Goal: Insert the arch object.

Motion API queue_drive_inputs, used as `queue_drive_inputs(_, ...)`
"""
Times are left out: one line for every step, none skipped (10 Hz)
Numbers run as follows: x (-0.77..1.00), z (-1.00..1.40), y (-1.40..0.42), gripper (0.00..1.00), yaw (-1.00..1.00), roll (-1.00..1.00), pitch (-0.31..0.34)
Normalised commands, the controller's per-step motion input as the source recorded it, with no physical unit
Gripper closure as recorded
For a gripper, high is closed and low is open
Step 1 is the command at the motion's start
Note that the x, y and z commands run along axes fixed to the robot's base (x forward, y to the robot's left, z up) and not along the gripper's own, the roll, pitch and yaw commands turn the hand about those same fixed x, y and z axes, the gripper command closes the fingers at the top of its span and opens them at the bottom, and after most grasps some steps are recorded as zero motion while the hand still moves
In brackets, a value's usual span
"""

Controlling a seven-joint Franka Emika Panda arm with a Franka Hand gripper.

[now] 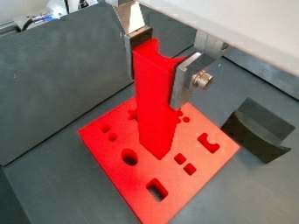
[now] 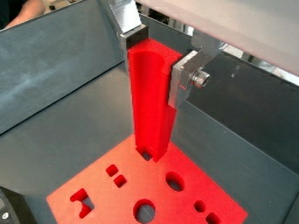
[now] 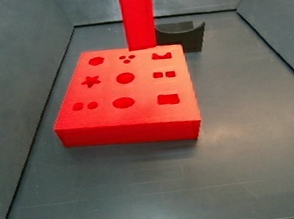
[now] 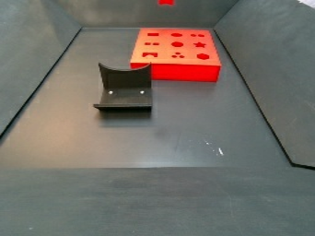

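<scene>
The arch object (image 1: 155, 96) is a long, glossy, bright red bar held upright. My gripper (image 1: 160, 59) is shut on its upper part, one silver finger (image 1: 187, 77) on each side, as also shows in a wrist view (image 2: 158, 59) with the bar (image 2: 149, 105). The bar hangs above the flat red board of shaped holes (image 1: 198, 171), its lower end apart from the board. In a side view the bar (image 3: 137, 12) stands over the board's far edge (image 3: 128, 124); the gripper is out of that view. Only the bar's tip (image 4: 167, 3) shows in a side view.
The dark fixture with a curved notch (image 4: 123, 89) stands on the grey floor beside the board (image 4: 176, 69) and shows in two further views (image 3: 181, 35) (image 1: 260, 129). Grey walls slope up round the floor (image 3: 30, 116).
</scene>
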Motion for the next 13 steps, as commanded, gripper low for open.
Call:
queue_drive_inputs(0.30, -0.17, 0.13, 1.00, 0.00, 0.00, 0.000)
queue_drive_inputs(0.51, -0.31, 0.51, 1.00, -0.03, 0.01, 0.000)
queue_drive_inputs(0.69, -0.35, 0.74, 1.00, -0.13, 0.00, 0.000)
queue_drive_inputs(0.69, -0.37, 0.72, 1.00, -0.15, 0.00, 0.000)
queue_drive_inputs(0.69, -0.37, 0.71, 1.00, -0.15, 0.01, 0.000)
queue_drive_inputs(0.71, -0.35, 0.70, 1.00, -0.15, 0.01, 0.000)
queue_drive_inputs(0.72, -0.35, 0.68, 1.00, -0.15, 0.01, 0.000)
queue_drive_inputs(0.73, -0.34, 0.67, 1.00, -0.17, 0.00, 0.000)
queue_drive_inputs(0.67, -0.37, 0.67, 1.00, -0.20, 0.00, 0.000)
queue_drive_inputs(0.26, -0.42, 0.58, 1.00, -0.38, -0.07, 0.000)
queue_drive_inputs(-0.07, -0.36, 0.32, 1.00, -0.35, -0.10, 0.043)
queue_drive_inputs(-0.35, -0.39, 0.21, 1.00, -0.36, -0.15, 0.000)
queue_drive_inputs(-0.47, -0.28, 0.11, 1.00, -0.42, -0.13, 0.000)
